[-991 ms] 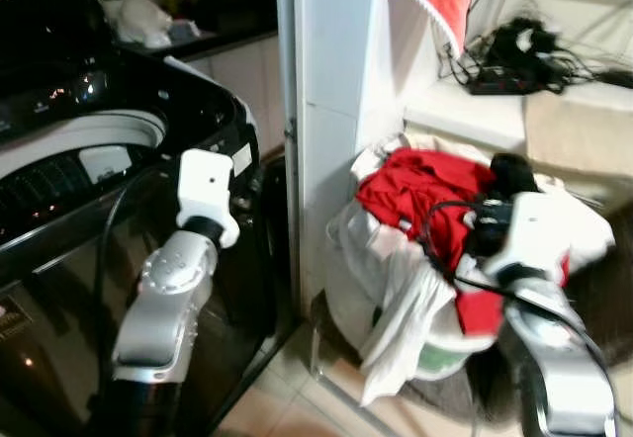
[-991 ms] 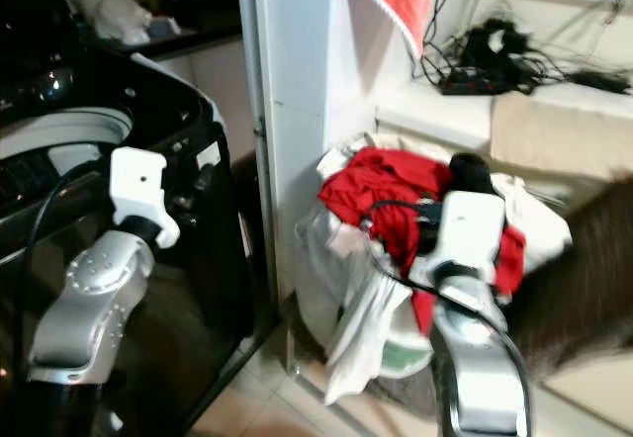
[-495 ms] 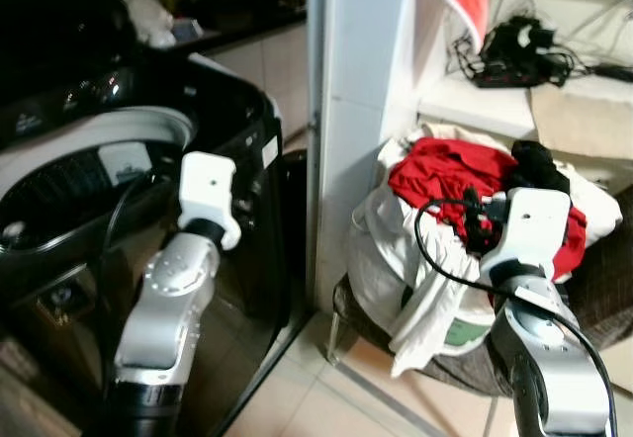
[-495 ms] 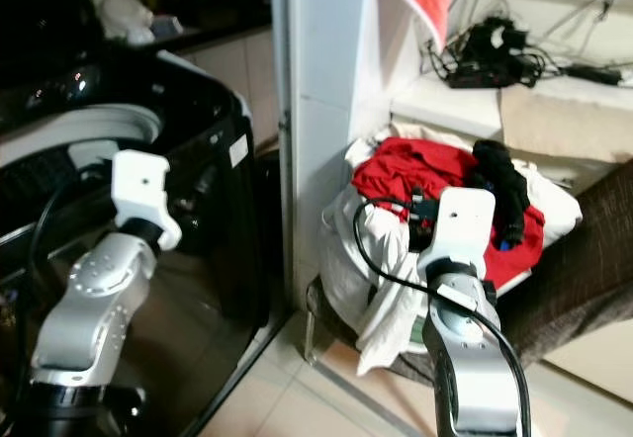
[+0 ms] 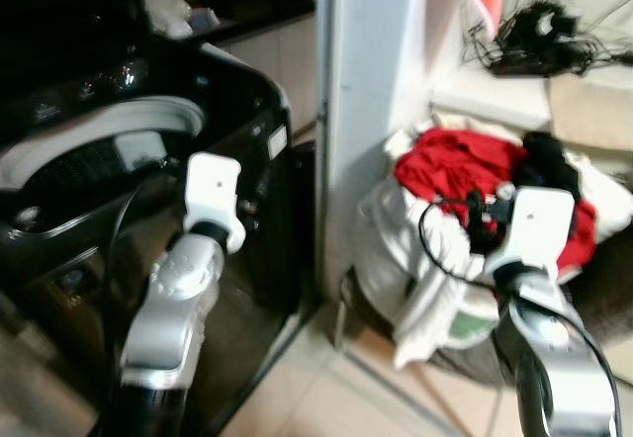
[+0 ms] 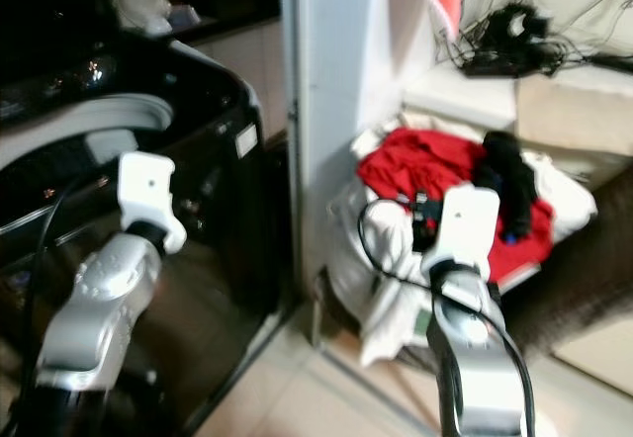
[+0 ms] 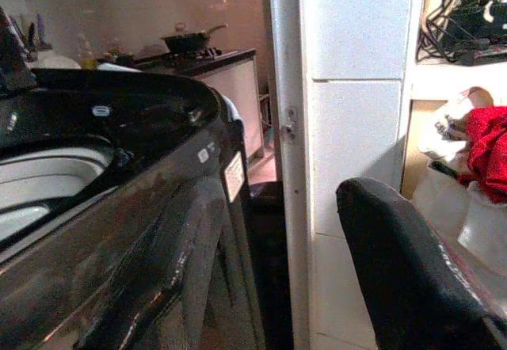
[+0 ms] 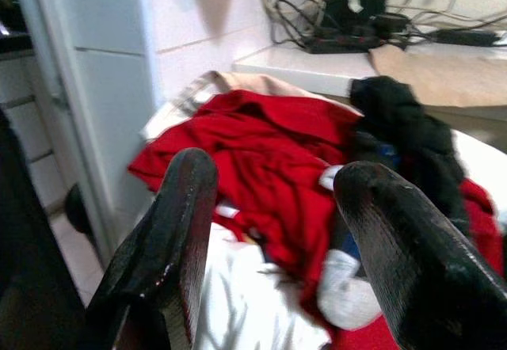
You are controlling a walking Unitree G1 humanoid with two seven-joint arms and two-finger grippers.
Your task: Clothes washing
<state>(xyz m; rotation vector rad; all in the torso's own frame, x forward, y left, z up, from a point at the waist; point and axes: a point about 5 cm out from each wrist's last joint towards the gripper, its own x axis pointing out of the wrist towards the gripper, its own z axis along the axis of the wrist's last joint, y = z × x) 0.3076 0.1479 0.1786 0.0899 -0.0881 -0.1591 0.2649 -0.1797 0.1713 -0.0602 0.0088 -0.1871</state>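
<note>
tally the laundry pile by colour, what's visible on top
Red garment: 1
Black garment: 1
White cloth, separate pieces not distinguishable: at least 1
Total: 3 colour groups; exact item count cannot be told from the heap.

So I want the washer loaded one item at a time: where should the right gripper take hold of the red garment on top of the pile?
Probably the bunched fold at the crest of the red garment, coming from above and in front, where the open right gripper already points. It lies crumpled on the white laundry, with the black garment beside it.
</note>
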